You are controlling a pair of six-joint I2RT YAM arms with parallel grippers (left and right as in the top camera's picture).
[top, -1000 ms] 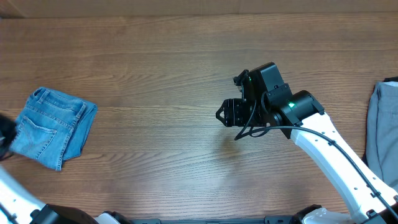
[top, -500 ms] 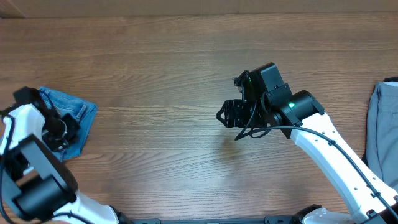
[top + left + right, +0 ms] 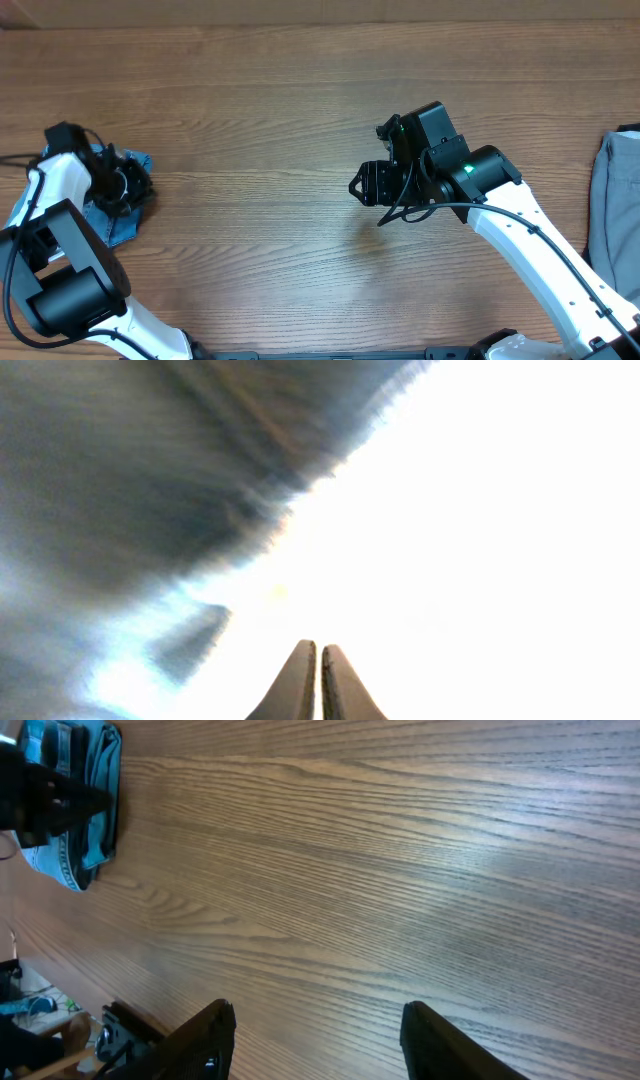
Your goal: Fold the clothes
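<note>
Left gripper point(image 3: 319, 650): clenched. In the left wrist view its jaws stand together with only a hairline between them, and nothing is seen pinched there. The rest of that view is blurred and washed out; no detail can be read from it. From overhead this gripper sits directly over the jeans point(image 3: 118, 228), its dark body covering the middle of the bundle. Whether it presses on the cloth or stands just above it cannot be told.

Right gripper point(image 3: 316, 1025): released. Its jaws stand well apart and nothing is between them. It hangs over bare wood near the middle of the table point(image 3: 260, 110), pointing toward the left side, well apart from every garment.

Jeans: light blue denim, lying as a compact bundle at the far left of the table. Blue cloth shows on either side of the left gripper, most of it on the near side. The right wrist view shows the same bundle in its upper left corner, with a dark shape across it.

Left arm point(image 3: 45, 190): white link running from the near left corner up to the gripper. Right arm point(image 3: 530, 240): white link running in from the near right corner.

Grey garment point(image 3: 612, 210): at the right edge of the table, partly out of view, well apart from both grippers.
</note>
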